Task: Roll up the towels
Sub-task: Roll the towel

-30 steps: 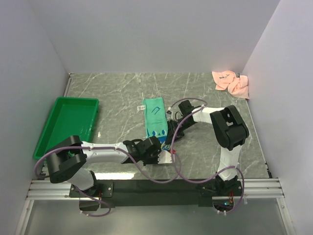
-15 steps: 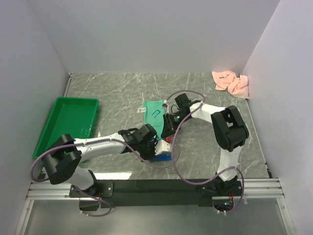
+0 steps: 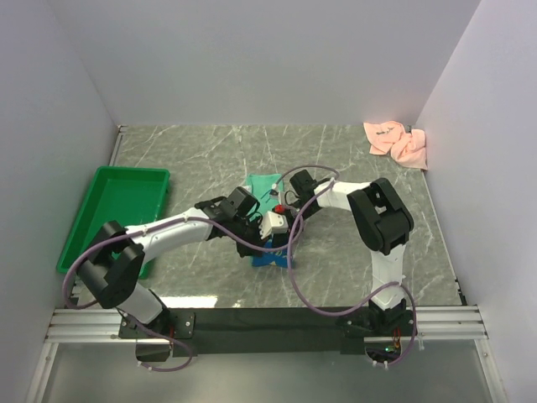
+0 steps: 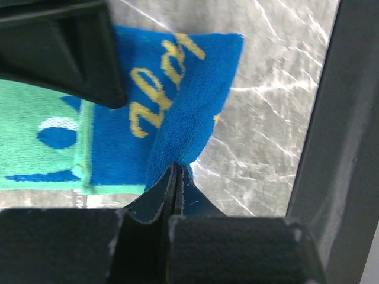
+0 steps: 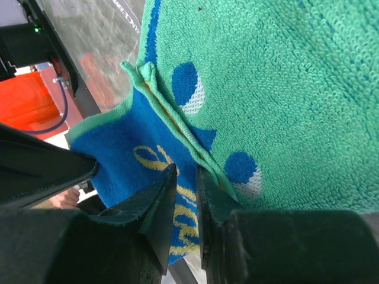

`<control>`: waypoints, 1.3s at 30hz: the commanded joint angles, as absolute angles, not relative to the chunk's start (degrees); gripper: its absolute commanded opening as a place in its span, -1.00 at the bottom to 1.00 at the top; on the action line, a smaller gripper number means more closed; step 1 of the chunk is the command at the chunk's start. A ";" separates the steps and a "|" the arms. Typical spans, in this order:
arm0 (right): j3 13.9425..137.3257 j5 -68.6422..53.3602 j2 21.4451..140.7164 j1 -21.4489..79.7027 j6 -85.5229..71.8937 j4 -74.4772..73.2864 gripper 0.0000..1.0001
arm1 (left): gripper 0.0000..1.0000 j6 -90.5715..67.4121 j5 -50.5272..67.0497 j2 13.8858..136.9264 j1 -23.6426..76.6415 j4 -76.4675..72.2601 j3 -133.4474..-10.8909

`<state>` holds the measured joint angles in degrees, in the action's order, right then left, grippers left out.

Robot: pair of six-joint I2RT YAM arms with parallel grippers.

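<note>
The teal and blue towel point(image 3: 266, 184) with yellow script lies mid-table, and its blue near end point(image 3: 273, 256) is partly lifted but still extends toward the table's front edge. My left gripper point(image 3: 267, 227) point(image 4: 176, 168) is shut on the blue edge point(image 4: 177, 89). My right gripper point(image 3: 284, 206) point(image 5: 185, 174) pinches the same blue end point(image 5: 118, 154) beside the folded hem, with teal terry point(image 5: 284, 77) to its right. The pale pink towel point(image 3: 396, 142) lies crumpled in the far right corner, away from both grippers.
A green plastic tray point(image 3: 117, 211) sits at the left side of the marble table point(image 3: 193, 155). White walls close in the left, back and right. Purple cables loop from both arms over the near half.
My left gripper has carried the towel's blue near end away from the table's front edge and up. Less of the flat towel shows than a second ago.
</note>
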<state>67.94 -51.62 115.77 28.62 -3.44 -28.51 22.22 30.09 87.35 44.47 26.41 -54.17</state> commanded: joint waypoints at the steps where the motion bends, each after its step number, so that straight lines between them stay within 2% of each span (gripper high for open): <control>1: 69.34 -50.71 117.07 28.56 -1.15 -30.06 -0.43 | -0.99 20.22 32.78 89.12 42.63 24.70 -57.04; 6: 71.19 -50.10 115.84 28.30 -0.61 -32.16 -0.28 | -0.99 19.42 32.34 91.32 41.13 22.33 -58.36; 9: 73.03 -49.57 113.13 26.99 -1.14 -33.92 -0.08 | -0.99 19.77 31.99 92.28 40.61 21.89 -58.80; 11: 73.48 -48.96 111.54 25.40 -1.58 -34.54 0.22 | -0.99 19.95 32.17 92.90 40.17 22.06 -59.15; 13: 74.00 -47.73 110.13 24.70 -0.62 -36.20 0.26 | -0.99 20.13 32.52 92.81 39.99 21.97 -59.24; 20: 74.18 -50.08 109.86 19.69 2.28 -39.72 0.26 | -0.99 20.74 32.87 94.39 39.64 22.67 -60.64; 24: 73.04 -54.66 106.54 15.39 5.35 -41.74 0.13 | -0.98 20.31 33.48 96.85 38.67 22.33 -61.70; 30: 68.91 -59.14 101.44 14.06 8.61 -43.60 -0.09 | -0.97 19.34 35.07 100.89 36.04 21.88 -63.37; 39: 61.53 -68.11 101.77 16.34 -7.10 -30.95 -0.13 | -0.94 18.89 35.51 103.71 35.07 22.32 -64.95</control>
<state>63.44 -62.74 101.54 15.29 0.10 -37.08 19.11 33.63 103.24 35.31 23.22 -63.02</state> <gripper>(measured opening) 0.436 0.029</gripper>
